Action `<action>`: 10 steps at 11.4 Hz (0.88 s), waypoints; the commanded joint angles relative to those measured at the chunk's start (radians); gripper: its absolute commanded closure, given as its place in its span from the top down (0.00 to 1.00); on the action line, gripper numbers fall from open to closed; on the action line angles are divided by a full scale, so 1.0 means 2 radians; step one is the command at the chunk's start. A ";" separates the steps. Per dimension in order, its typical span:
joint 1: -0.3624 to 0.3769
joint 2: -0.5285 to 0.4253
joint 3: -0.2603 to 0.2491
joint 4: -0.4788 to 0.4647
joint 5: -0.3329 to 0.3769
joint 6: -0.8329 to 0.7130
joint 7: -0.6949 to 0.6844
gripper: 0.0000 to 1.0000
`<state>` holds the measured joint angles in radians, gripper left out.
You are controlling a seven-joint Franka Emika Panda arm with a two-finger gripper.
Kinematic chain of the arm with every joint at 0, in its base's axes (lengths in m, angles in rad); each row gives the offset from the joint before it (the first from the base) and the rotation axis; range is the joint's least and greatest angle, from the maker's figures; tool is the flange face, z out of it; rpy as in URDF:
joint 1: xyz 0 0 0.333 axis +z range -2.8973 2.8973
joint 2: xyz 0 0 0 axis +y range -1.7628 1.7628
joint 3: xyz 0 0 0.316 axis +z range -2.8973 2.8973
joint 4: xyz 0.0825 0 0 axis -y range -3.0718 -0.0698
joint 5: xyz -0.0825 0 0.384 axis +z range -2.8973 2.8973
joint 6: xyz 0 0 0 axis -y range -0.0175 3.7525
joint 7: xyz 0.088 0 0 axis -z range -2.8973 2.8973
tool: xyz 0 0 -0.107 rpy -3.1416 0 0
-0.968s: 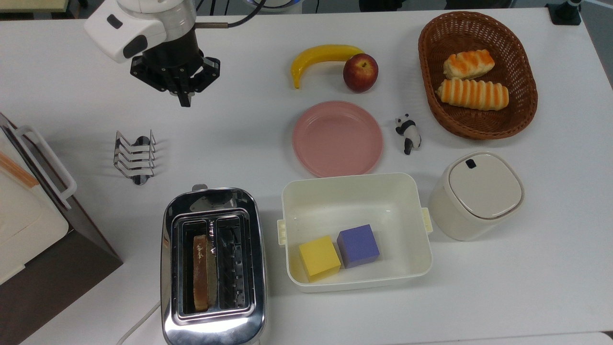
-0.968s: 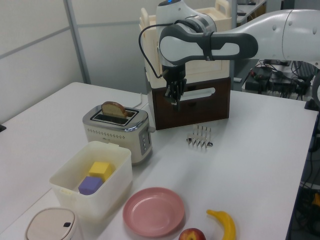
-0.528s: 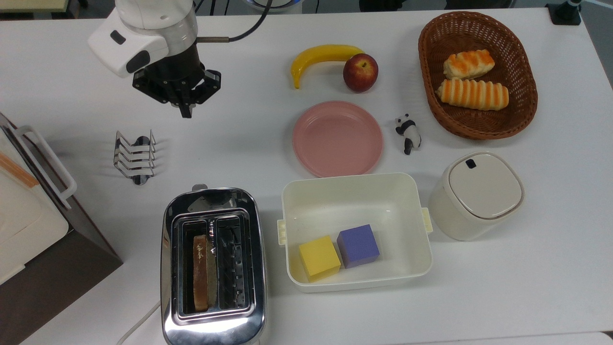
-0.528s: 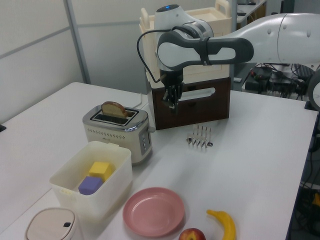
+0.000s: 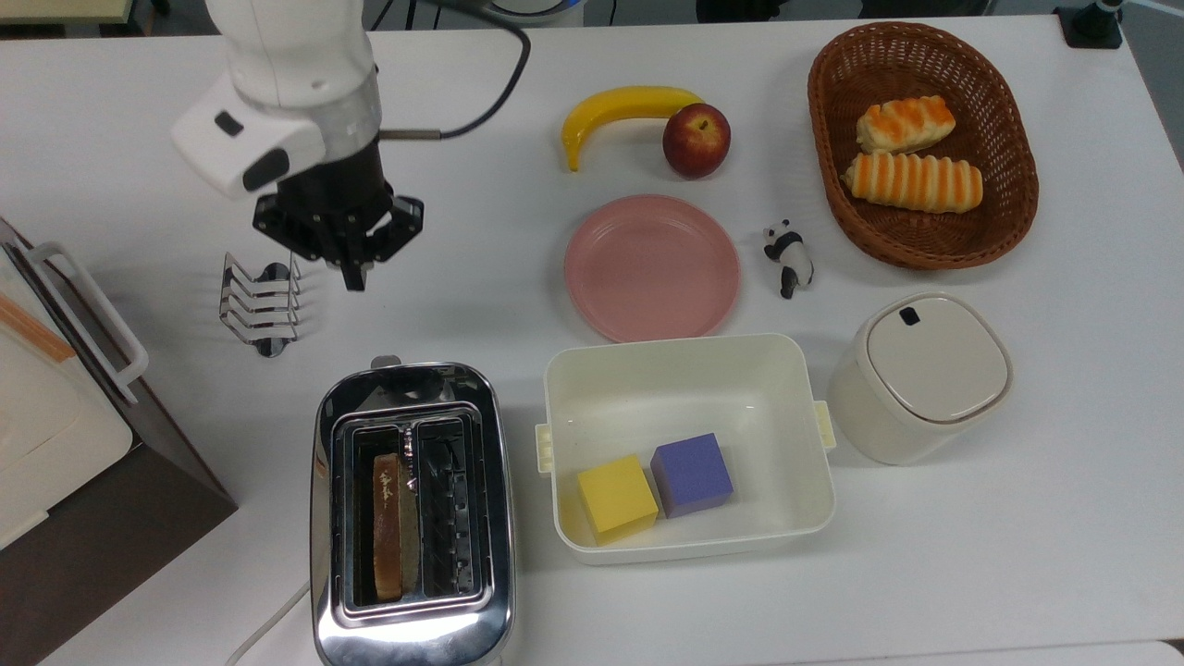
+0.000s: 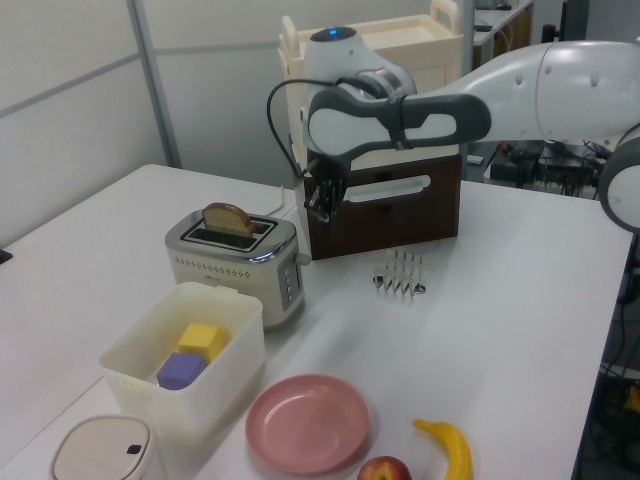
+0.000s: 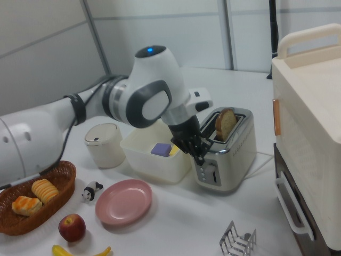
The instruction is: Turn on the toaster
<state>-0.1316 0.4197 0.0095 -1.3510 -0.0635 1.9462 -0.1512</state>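
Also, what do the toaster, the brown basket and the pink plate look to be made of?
The shiny two-slot toaster looks like polished chrome-finished metal on top: it mirrors its surroundings; in the left view its side panel looks cream. The brown oval basket appears to be woven wicker, judging by its ribbed weave. The round pink plate is smooth and matte, probably plastic, though glazed ceramic can't be excluded.

The toaster (image 5: 412, 518) has a mirror-bright chrome top and a matt cream side panel. The toast rack (image 5: 262, 303) is shiny bent wire. The basket (image 5: 1008, 139) is woven brown wicker, rough in texture. The plate (image 5: 652, 268) looks like smooth pink plastic, and the box (image 5: 689, 365) is glossy cream plastic. The worktop (image 5: 1017, 555) is plain matt white.
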 commanded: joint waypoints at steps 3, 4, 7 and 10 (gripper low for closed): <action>0.001 0.022 -0.002 -0.006 0.016 0.043 -0.008 0.00; 0.001 0.029 -0.002 -0.006 0.016 0.044 -0.008 0.00; 0.004 0.037 0.000 -0.010 0.020 0.090 -0.008 0.00; 0.004 0.050 0.001 -0.010 0.016 0.091 -0.009 0.00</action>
<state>-0.1284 0.5131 0.0117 -1.3513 -0.0463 2.1003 -0.1512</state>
